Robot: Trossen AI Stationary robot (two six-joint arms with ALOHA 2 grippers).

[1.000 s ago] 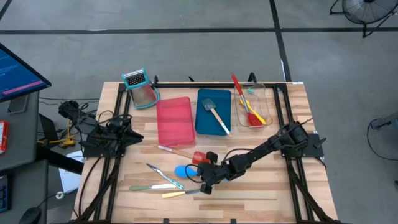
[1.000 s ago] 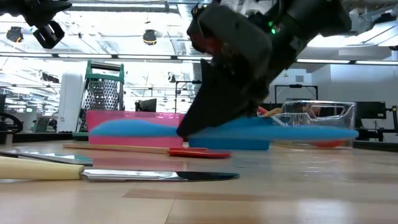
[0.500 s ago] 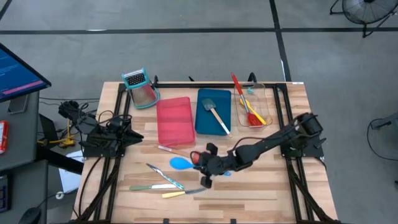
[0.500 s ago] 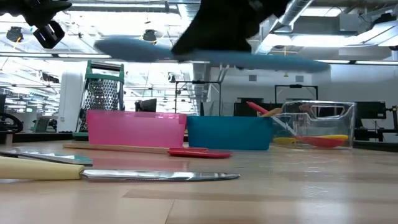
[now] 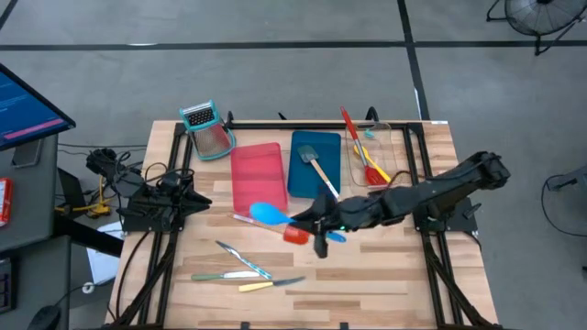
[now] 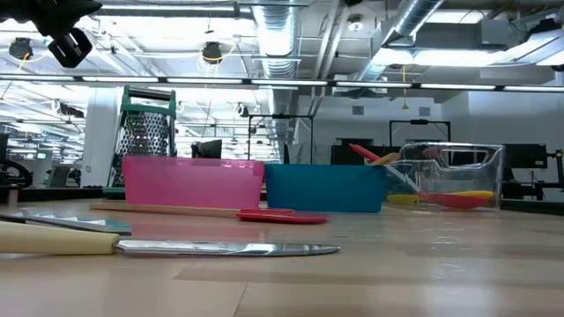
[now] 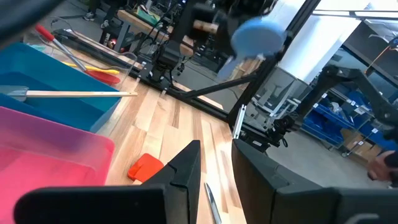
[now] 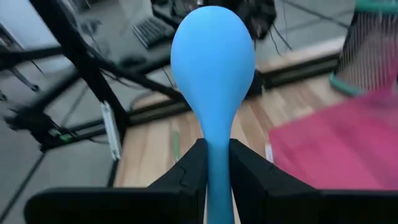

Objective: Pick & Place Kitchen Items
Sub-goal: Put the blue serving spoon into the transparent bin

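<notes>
My right gripper point(image 5: 304, 223) hangs above the table's middle, shut on a blue spoon point(image 5: 267, 213) whose bowl point(image 8: 213, 56) points toward the table's left. Below it a red spatula point(image 5: 294, 234) with a wooden handle lies flat on the table. Slim knives point(image 5: 240, 266) lie near the front edge. A grey spatula point(image 5: 318, 170) rests in the blue tray point(image 5: 303, 188), and red and yellow utensils point(image 5: 367, 160) sit in the clear tray. My left gripper point(image 7: 214, 180) waits at the table's left, fingers a little apart, with nothing between them. My right gripper pinches the blue spoon's handle just behind the bowl point(image 8: 216, 146) between its two fingers point(image 8: 249, 165). The fingers come nearly level from the table's right and lie along the handle. The spoon is lifted clear, about level, and its handle end point(image 5: 337, 236) sticks out behind the fingers.
A pink tray point(image 5: 255, 179) stands left of the blue tray at the far middle, and a teal-framed grater point(image 5: 208, 130) stands at the far left. The clear tray point(image 5: 390, 137) is at the far right. Bare wood lies at the near right point(image 5: 385, 275).
My right gripper has risen well above the table and drifted toward the far edge, tipping up toward level. The blue spoon has gone with it, lifted clear of the table and out of the low view. The other utensils have stayed where they lay.
</notes>
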